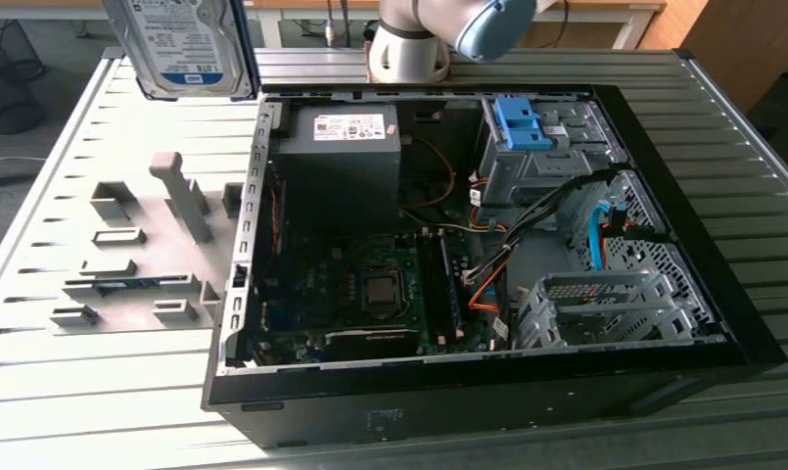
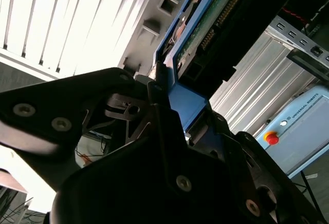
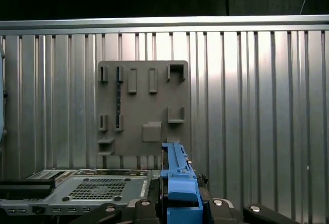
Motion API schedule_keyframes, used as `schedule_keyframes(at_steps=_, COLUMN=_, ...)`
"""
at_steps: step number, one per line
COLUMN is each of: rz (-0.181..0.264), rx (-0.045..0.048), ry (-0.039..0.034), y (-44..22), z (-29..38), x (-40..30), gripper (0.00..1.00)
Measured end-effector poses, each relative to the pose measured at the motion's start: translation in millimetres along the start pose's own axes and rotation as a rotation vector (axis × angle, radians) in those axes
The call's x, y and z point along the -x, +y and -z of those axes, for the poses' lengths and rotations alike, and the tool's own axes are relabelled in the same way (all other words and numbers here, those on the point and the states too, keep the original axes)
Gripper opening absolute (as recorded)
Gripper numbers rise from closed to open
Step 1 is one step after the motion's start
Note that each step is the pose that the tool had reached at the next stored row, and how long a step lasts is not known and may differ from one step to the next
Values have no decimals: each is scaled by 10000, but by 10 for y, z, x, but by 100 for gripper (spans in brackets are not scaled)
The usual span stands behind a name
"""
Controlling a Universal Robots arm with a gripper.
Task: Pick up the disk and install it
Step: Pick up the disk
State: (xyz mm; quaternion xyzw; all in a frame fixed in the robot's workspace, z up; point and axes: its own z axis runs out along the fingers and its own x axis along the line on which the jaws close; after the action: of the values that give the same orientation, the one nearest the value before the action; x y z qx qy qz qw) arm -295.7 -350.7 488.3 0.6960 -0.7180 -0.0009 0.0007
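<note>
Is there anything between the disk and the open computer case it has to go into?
Nothing visible does. The gripper holds the disk in the air, off a corner of the case on the exterior view's left. The case lies open with no cover over it. Inside, cables run near the drive cage.

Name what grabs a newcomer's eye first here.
The disk, silver in a blue carrier, hangs at the exterior view's upper left, above the slatted table. The hand is shut on that carrier in the second wrist view. The open computer case lies mid-table, a grey fixture plate beside it on the exterior view's left.
</note>
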Motion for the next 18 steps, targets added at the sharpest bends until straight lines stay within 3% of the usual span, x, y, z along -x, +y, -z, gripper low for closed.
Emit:
schedule_keyframes(at_steps=2, rz=1, rx=0, ry=0, y=-2, z=-1, x=-68, gripper=36)
schedule_keyframes(at_steps=4, rz=0, rx=4, ry=-100, y=-3, z=-4, x=-111, gripper=36)
schedule_keyframes(at_steps=6, rz=1, rx=14, ry=-416, y=-5, z=-5, x=-134, gripper=36)
schedule_keyframes(at_steps=7, rz=2, rx=16, ry=-528, y=-8, z=-7, x=-150, gripper=36)
schedule_keyframes(at_steps=15, rz=1, rx=17, ry=-556, y=-24, z=-13, x=-371, gripper=36)
schedule_keyframes(at_steps=18, rz=1, rx=16, ry=-556, y=-46, z=-15, x=-399, gripper=36)
